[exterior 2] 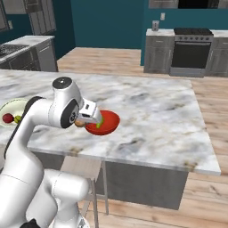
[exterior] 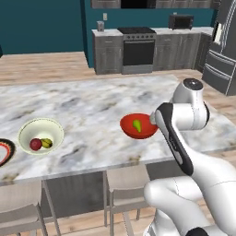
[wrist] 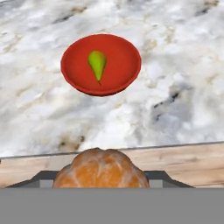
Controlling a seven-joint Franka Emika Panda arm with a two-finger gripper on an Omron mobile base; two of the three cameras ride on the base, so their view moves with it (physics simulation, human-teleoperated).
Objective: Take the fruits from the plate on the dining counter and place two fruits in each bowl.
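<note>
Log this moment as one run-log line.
gripper: shut on tan-orange fruit | red bowl: green pear inside | cream-white bowl: dark red fruit, yellow-green fruit | next: likely orange into red bowl

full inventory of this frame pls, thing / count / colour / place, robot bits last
dining counter: 1, white marble veined grey and tan, across the middle
red bowl: 1, bright red, on the counter near its front edge
pear: 1, green, inside the red bowl
cream bowl: 1, cream-white, on the counter
round fruit: 1, dark red, in the cream bowl
small fruit: 1, yellow-green, in the cream bowl beside the red one
plate: 1, black rim with red ring, cut off at the left base view's edge
stools: 2, tan, under the counter
stove: 1, dark, back wall
orange fruit: 1, tan-orange, in the gripper
gripper: 1, closed on the orange fruit
</note>
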